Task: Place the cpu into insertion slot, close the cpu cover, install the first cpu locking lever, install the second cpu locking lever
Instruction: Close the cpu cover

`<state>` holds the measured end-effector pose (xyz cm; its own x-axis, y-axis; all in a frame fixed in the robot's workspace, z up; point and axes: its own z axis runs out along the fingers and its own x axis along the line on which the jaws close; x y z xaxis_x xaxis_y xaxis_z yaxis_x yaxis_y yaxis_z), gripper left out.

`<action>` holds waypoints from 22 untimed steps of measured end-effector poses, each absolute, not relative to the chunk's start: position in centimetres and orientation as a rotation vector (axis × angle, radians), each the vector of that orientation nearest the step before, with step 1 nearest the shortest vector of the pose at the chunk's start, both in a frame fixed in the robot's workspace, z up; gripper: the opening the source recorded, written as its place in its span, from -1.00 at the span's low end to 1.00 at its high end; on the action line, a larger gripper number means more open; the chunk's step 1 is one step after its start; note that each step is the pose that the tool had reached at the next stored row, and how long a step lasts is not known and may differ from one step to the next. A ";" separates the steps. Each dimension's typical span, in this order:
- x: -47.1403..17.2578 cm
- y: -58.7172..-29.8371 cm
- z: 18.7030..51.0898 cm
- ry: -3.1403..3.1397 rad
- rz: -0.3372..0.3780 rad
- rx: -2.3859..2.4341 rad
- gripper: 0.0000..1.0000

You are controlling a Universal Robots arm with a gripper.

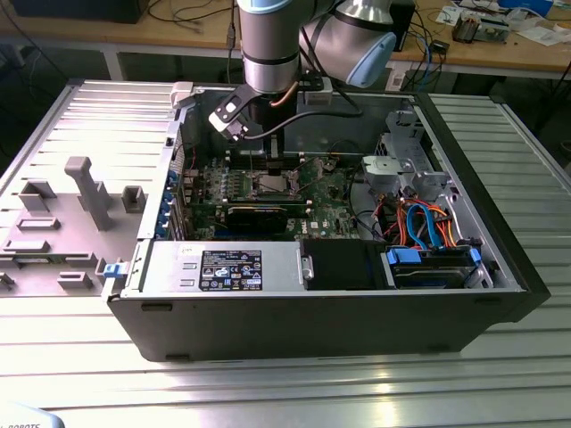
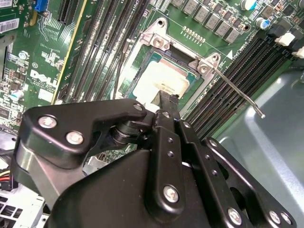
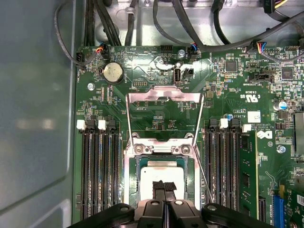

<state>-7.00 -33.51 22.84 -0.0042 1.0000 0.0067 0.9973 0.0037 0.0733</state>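
Open computer case (image 1: 312,325) holding green board (image 3: 237,121), cpu (image 3: 161,173) lying in insertion slot (image 3: 130,180) near board's middle, cpu cover (image 3: 142,98) swung open beside it, gripper (image 3: 164,186) fingers together, tips over cpu

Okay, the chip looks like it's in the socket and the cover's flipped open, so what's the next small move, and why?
Probably raise the shut fingers away from the cpu. It appears to lie flat in the insertion slot, the fingers sit over it, and the cpu cover is flipped open, so they likely must clear before the cover can swing down.
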 end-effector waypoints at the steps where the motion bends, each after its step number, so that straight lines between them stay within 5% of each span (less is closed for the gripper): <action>1: -7.0 -33.5 22.8 2.191 0.088 2.183 -0.79; 22: -7.0 -33.5 23.6 2.186 0.097 2.177 -0.79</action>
<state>-7.00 -33.50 23.62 -0.0042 1.0000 0.0055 0.9966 0.0037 0.0829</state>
